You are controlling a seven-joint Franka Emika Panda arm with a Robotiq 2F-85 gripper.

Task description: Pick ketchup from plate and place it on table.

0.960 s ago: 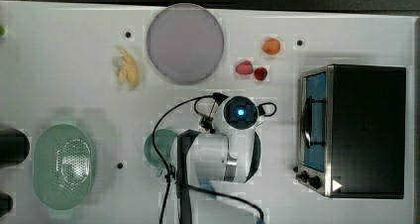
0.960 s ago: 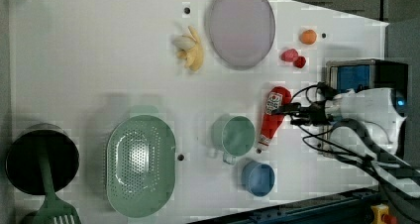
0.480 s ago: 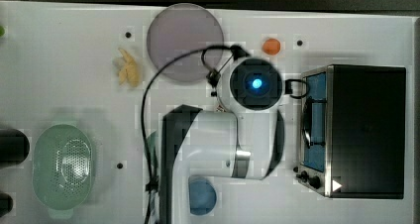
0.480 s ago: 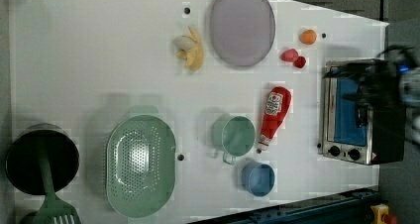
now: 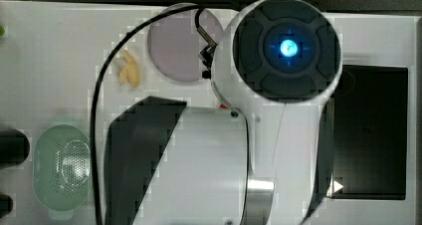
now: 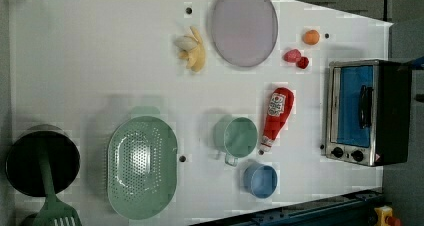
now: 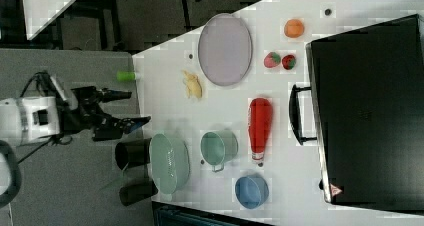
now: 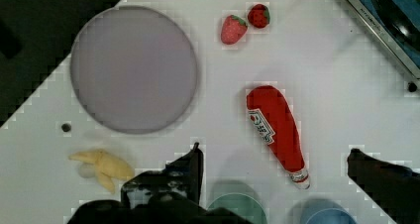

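Observation:
The ketchup [image 6: 276, 117] is a slim red bottle lying flat on the white table [image 6: 100, 61], between the green mug and the toaster oven, cap end toward the blue dish. The lilac-grey plate [image 6: 243, 25] is bare. In the wrist view the ketchup [image 8: 275, 127] lies beside the plate [image 8: 133, 68], far below my gripper [image 8: 275, 152]. The gripper's dark fingers [image 8: 190, 164] stand wide open with nothing between them. In the right view the gripper [image 7: 122, 108] hangs open well off to the right view's left of the ketchup [image 7: 260, 126], touching nothing.
A toaster oven [image 6: 365, 111] stands beside the bottle. A green mug [image 6: 237, 137], blue dish [image 6: 261, 180], green colander [image 6: 141, 167] and black pot [image 6: 40, 158] are on the table. A banana [image 6: 192, 48], two strawberries [image 6: 296, 58] and an orange [image 6: 311, 37] lie near the plate.
The arm has drawn away from the ketchup, leaving the left view and looming larger in the top view. The bottle stays lying on the table. The gripper remains open.

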